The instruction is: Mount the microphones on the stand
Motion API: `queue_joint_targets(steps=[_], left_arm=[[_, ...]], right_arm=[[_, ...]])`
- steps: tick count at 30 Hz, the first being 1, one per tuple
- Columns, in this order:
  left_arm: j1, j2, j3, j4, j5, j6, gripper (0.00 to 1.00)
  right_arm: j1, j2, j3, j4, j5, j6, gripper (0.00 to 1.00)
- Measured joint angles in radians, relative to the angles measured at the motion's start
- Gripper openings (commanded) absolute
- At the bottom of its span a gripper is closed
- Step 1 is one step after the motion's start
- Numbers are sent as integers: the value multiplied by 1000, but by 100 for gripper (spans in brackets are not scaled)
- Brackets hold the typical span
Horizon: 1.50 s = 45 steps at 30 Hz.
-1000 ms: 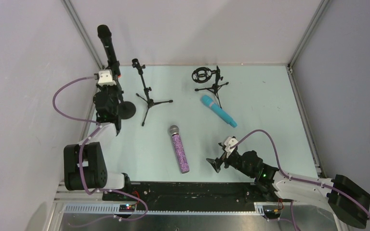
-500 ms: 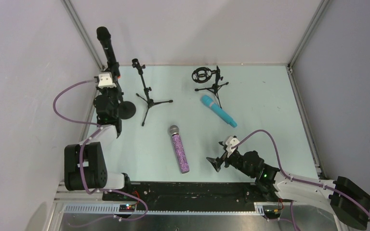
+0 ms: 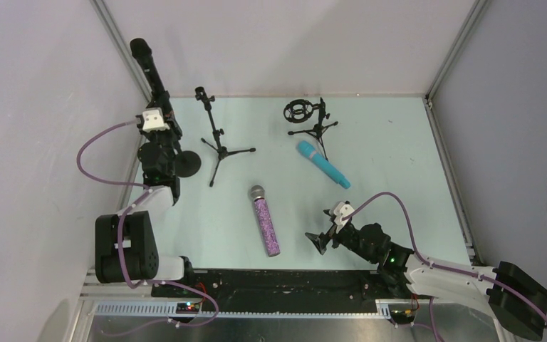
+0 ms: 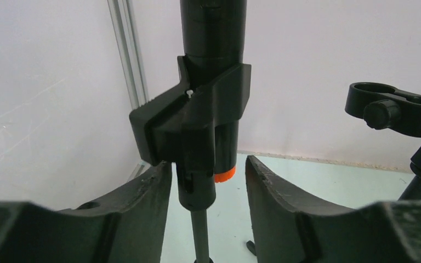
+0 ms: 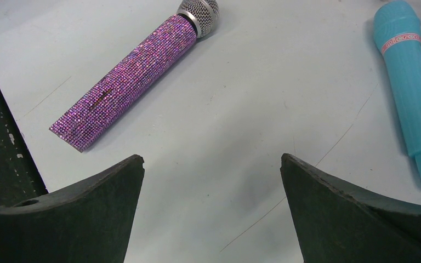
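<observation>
Left gripper: jaws parted, one on each side of the clip of the round-base stand. A thin gap shows on both sides; neither finger presses in

Black microphone is seated in that clip, with its orange end ring poking out below. From above, its body leans up and away into the far-left corner, head uppermost

Right gripper: jaws wide, only bare table between them. It sits low over the near-centre of the table

Purple glitter microphone lies flat just left of the right gripper, apart from it, with the silver mesh head pointing far

Turquoise microphone lies flat at mid-table, farther out than the right gripper. Its far end is close by the legs of the ring-mount stand; cannot tell whether they touch

Tripod stand stands upright between the round-base stand and the ring-mount stand. Its clip shows at the right edge of the left wrist view
</observation>
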<state>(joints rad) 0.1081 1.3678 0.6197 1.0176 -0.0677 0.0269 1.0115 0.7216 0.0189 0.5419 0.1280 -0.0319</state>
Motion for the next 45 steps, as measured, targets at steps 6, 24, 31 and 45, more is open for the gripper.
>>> queue_joint_targets(steps=[6, 24, 31, 45], left_arm=[[0, -5, -2, 6, -19, 1, 81], [-61, -148, -3, -60, -191, 158, 100], [-177, -201, -3, -106, -300, 357, 100], [-309, -404, -3, -113, -289, 523, 100]], right_arm=[[0, 0, 0, 0, 0, -4, 99], [0, -2, 0, -5, 0, -7, 99], [0, -15, 0, -11, -1, -7, 100], [0, -18, 0, -12, -1, -6, 99]])
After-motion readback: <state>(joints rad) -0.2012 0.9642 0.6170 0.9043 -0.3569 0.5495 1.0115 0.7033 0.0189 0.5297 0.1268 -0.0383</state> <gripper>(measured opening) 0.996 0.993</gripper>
